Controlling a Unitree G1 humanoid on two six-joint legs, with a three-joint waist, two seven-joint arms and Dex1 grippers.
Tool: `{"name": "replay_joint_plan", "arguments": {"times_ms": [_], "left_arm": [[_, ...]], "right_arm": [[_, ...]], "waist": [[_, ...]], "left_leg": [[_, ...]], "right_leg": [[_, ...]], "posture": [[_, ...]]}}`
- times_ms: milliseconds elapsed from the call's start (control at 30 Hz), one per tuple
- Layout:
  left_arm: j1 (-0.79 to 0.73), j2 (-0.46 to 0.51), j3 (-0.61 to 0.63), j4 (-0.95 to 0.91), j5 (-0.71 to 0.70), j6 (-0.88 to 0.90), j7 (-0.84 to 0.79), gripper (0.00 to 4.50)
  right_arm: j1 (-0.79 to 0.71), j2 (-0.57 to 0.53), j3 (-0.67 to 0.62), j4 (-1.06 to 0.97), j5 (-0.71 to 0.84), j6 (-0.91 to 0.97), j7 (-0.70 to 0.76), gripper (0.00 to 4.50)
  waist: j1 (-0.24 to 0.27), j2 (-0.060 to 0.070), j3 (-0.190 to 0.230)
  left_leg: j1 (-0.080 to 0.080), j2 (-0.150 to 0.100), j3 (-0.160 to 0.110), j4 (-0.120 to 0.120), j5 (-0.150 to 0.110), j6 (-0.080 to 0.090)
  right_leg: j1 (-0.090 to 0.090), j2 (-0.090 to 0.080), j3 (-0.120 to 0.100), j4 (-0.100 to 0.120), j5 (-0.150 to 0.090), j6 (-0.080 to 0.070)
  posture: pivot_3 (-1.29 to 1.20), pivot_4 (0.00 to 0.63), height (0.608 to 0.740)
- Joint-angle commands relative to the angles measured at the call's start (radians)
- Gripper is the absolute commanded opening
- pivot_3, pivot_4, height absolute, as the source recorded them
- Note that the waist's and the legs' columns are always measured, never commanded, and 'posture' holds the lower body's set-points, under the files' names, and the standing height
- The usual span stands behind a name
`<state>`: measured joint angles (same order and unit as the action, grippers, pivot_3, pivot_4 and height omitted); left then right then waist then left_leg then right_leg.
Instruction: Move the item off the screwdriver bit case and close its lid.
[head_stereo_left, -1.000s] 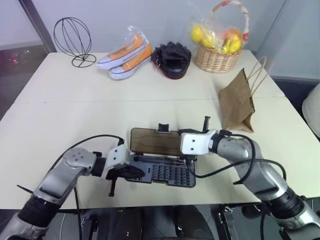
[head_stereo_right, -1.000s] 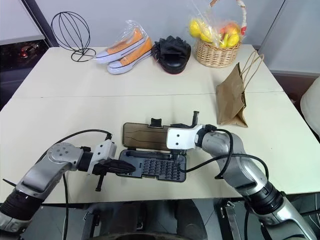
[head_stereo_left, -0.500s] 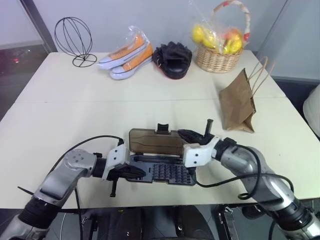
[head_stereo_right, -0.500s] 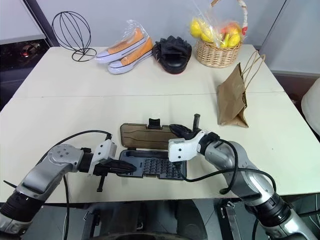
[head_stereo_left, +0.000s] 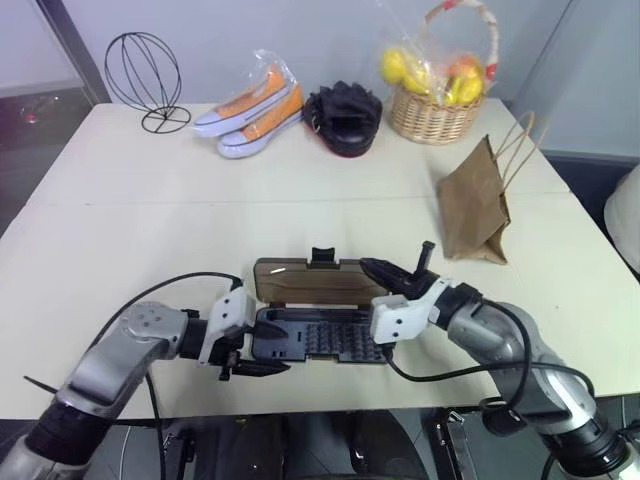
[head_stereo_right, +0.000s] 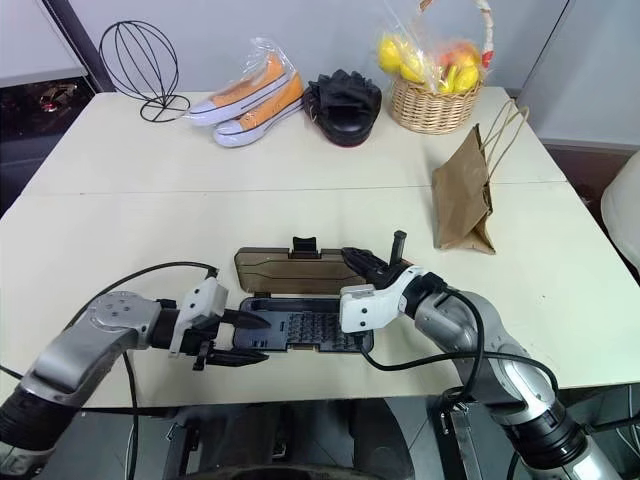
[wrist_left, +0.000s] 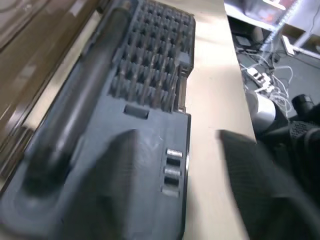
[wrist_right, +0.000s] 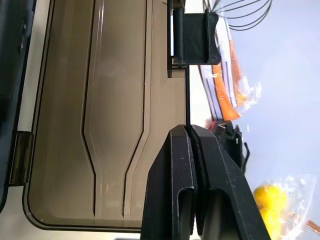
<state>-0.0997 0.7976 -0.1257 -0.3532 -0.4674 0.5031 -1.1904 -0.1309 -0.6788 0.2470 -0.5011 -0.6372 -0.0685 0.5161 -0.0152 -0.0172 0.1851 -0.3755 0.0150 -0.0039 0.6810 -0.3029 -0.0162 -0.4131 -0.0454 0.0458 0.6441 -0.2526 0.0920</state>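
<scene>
Overhead, left eye view: the screwdriver bit case (head_stereo_left: 318, 337) lies near the front edge of the table (head_stereo_left: 120, 220), its lid (head_stereo_left: 312, 281) raised part-way on the hinge and leaning back, latch tab (head_stereo_left: 322, 257) uppermost. The paper bag (head_stereo_left: 478, 208) stands clear of the case, well off toward the robot's right. The left gripper (head_stereo_left: 262, 347) has its fingers spread, one above and one below the case's left end; whether they touch it cannot be told. The right gripper (head_stereo_left: 385, 271) is clenched, its tip by the lid's right edge.

Right eye view: the same arrangement; sneakers (head_stereo_right: 247, 97), a black pouch (head_stereo_right: 345, 102), a fruit basket (head_stereo_right: 433, 103) and a wire stand (head_stereo_right: 137, 62) sit along the far side.

Left wrist view: the case's grey tray with rows of bits (wrist_left: 150, 60) at close range. It looks rigid and fairly light, likely to slide on the smooth table unless steadied at the end.

Right wrist view: the pressed-together fingers (wrist_right: 200, 195) hold nothing and point along the smoky lid toward its latch tab (wrist_right: 195, 37). The lid looks thin, stiff and slick, poor for pinching; pushing the free edge beside the tab, down onto the tray, is probably the better contact. The latch looks small enough to need care.
</scene>
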Motion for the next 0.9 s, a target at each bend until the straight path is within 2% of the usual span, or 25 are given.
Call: {"name": "replay_joint_plan", "arguments": {"times_ms": [33, 133, 200, 267, 300, 367, 467, 633, 767, 900], "left_arm": [[-0.002, 0.034, 0.118, -0.111, -0.156, 0.118, 0.014, 3.26], [-0.023, 0.087, 0.224, -0.151, -0.325, 0.25, 0.006, 3.26], [-0.065, 0.143, 0.316, -0.139, -0.489, 0.362, -0.011, 3.26], [-0.134, 0.202, 0.409, -0.074, -0.664, 0.47, -0.035, 2.75], [-0.227, 0.19, 0.438, 0.039, -0.692, 0.488, -0.003, 2.44], [-0.396, 0.137, 0.445, 0.254, -0.663, 0.487, 0.099, 1.61], [-0.524, 0.075, 0.348, 0.425, -0.454, 0.344, 0.158, 0.15], [-0.622, -0.038, 0.137, 0.654, -0.133, 0.061, 0.117, 0.06], [-0.629, -0.113, -0.019, 0.751, 0.061, -0.138, 0.043, 0.06], [-0.601, -0.158, -0.067, 0.764, 0.116, -0.223, -0.047, 0.06]], "right_arm": [[-0.017, 0.006, -0.04, -0.017, 0.002, -0.027, -0.022, 0.0], [-0.008, 0.002, -0.047, -0.014, 0.005, -0.041, -0.021, 0.0], [-0.004, -0.002, -0.054, -0.012, 0.008, -0.05, -0.02, 0.0], [-0.002, -0.004, -0.062, -0.011, 0.011, -0.058, -0.016, 0.0], [-0.001, -0.003, -0.064, -0.01, 0.011, -0.06, -0.015, 0.0], [-0.002, -0.001, -0.064, -0.008, 0.009, -0.065, -0.014, 0.0], [-0.003, 0.004, -0.064, -0.01, 0.006, -0.066, -0.011, 0.0], [-0.01, 0.01, -0.062, -0.013, 0.0, -0.064, -0.006, 0.0], [-0.01, 0.014, -0.061, -0.02, -0.004, -0.059, -0.001, 0.0], [-0.003, 0.017, -0.064, -0.035, -0.011, -0.047, 0.006, 0.0]], "waist": [[0.0, -0.001, 0.001], [0.0, -0.002, 0.004], [0.0, -0.002, 0.005], [0.0, -0.004, 0.007], [0.0, -0.005, 0.008], [0.007, -0.004, 0.009], [-0.001, -0.004, 0.008], [-0.001, -0.005, 0.009], [0.003, -0.005, 0.009], [0.001, -0.005, 0.009]], "left_leg": [[0.0, 0.0, 0.0, 0.0, 0.0, 0.0], [-0.001, 0.0, 0.0, 0.0, 0.0, 0.0], [-0.001, 0.0, 0.0, 0.0, 0.0, 0.0], [-0.001, 0.0, 0.0, 0.0, 0.0, 0.0], [-0.001, 0.0, 0.0, 0.0, 0.0, 0.0], [0.0, -0.001, -0.001, 0.0, 0.0, 0.0], [0.001, -0.004, -0.002, 0.001, 0.0, 0.0], [-0.002, -0.006, 0.0, 0.0, 0.0, 0.0], [-0.017, -0.006, 0.0, 0.001, 0.001, -0.002], [-0.017, -0.006, 0.001, 0.001, 0.001, -0.002]], "right_leg": [[0.0, 0.0, 0.0, 0.0, 0.0, 0.0], [-0.001, 0.0, 0.0, 0.0, 0.0, 0.0], [-0.001, 0.0, 0.0, 0.0, 0.0, 0.0], [-0.001, 0.0, 0.0, 0.0, 0.0, 0.0], [-0.001, 0.0, 0.0, 0.001, 0.0, 0.0], [0.0, 0.0, -0.001, 0.001, -0.001, 0.001], [0.002, 0.0, -0.001, 0.001, -0.001, 0.001], [-0.001, -0.001, 0.0, 0.001, 0.0, 0.002], [-0.016, -0.001, 0.0, 0.003, 0.002, 0.006], [-0.016, 0.0, -0.001, 0.003, 0.002, 0.006]], "posture": [[0.0, 0.15, 0.74], [0.0, 0.15, 0.74], [0.0, 0.15, 0.74], [0.0, 0.15, 0.74], [0.0, 0.15, 0.74], [0.0, 0.15, 0.74], [0.0, 0.15, 0.74], [0.0, 0.15, 0.74], [0.0, 0.15, 0.74], [0.0, 0.15, 0.74]]}}
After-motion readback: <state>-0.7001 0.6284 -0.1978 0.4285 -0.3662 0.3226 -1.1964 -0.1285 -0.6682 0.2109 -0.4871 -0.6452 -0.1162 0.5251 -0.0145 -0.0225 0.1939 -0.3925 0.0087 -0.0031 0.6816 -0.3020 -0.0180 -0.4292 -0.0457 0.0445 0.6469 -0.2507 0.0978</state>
